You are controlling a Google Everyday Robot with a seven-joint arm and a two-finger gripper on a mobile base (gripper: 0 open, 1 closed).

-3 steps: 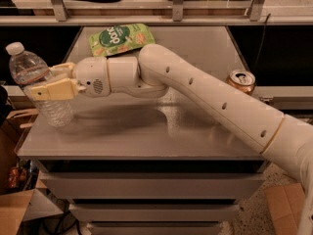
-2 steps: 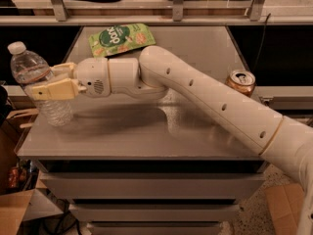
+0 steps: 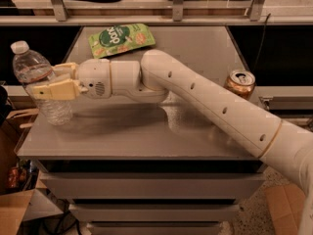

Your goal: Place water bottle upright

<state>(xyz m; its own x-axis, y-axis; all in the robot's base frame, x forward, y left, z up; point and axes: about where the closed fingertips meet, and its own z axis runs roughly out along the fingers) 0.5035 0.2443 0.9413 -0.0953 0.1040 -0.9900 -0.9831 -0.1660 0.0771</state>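
The water bottle (image 3: 35,66) is a clear ribbed bottle with a white cap and a thin red label band. It stands nearly upright at the left edge of the grey table (image 3: 146,131), its top leaning slightly left and its base at or just above the tabletop. My gripper (image 3: 49,80) is opening around the bottle's middle, with one cream finger (image 3: 56,89) in front of it and the other behind. My white arm reaches in from the lower right across the table.
A green snack bag (image 3: 122,39) lies flat at the table's back. A gold drink can (image 3: 240,83) stands at the right edge, behind my arm. Cardboard boxes (image 3: 14,214) sit on the floor to the left. A shelf rail runs along the back.
The bottle and gripper have shifted very slightly to the right. The grip has begun to open.
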